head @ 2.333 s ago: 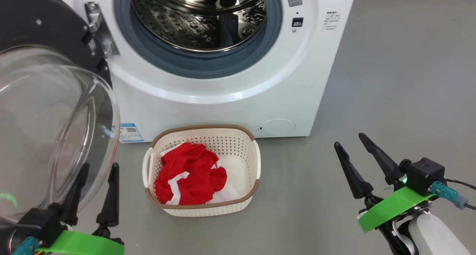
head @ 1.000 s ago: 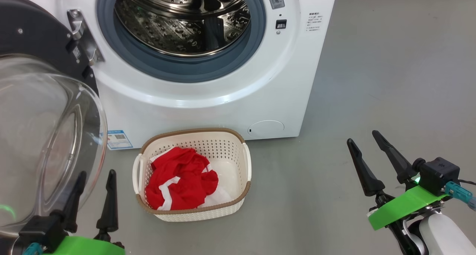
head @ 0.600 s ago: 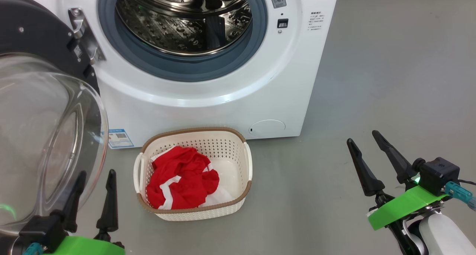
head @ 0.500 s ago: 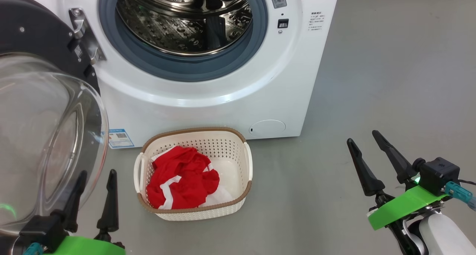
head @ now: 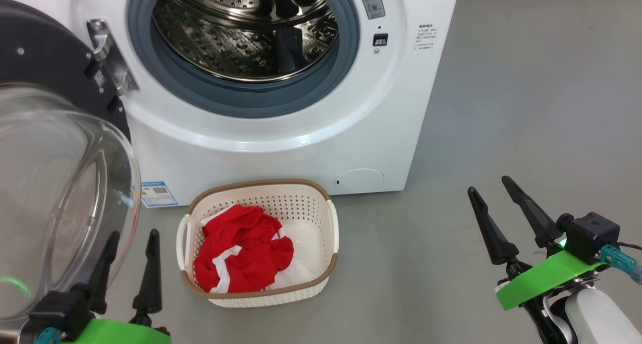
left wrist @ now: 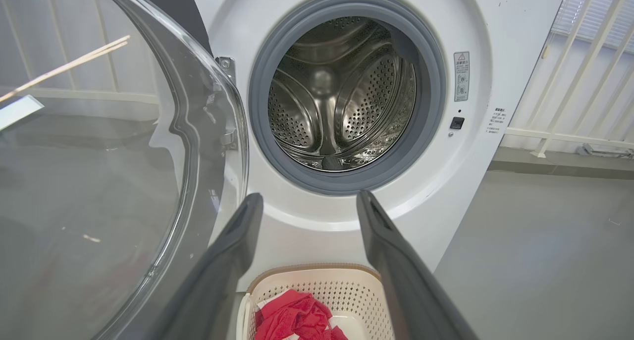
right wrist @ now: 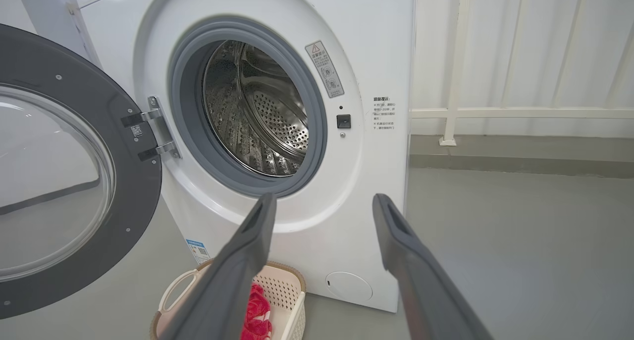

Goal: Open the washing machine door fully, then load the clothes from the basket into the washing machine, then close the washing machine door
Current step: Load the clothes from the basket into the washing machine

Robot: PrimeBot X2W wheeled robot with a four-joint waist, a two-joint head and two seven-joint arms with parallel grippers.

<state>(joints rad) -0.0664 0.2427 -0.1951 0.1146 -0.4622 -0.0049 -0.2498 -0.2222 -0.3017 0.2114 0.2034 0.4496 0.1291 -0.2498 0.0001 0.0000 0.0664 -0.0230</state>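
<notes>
With my left gripper and right gripper both spread and empty, and the clothes heaped in the basket before the washing machine, my left reach could clip the washing machine door, whose glass bulges just beside it.

The washing machine is glossy white, its drum shiny perforated steel. At six o'clock, the basket is matt plastic, the clothes soft cloth.

floor: grey, smooth | railing: white, upright bars, at the back | kerb: grey, under railing
</notes>
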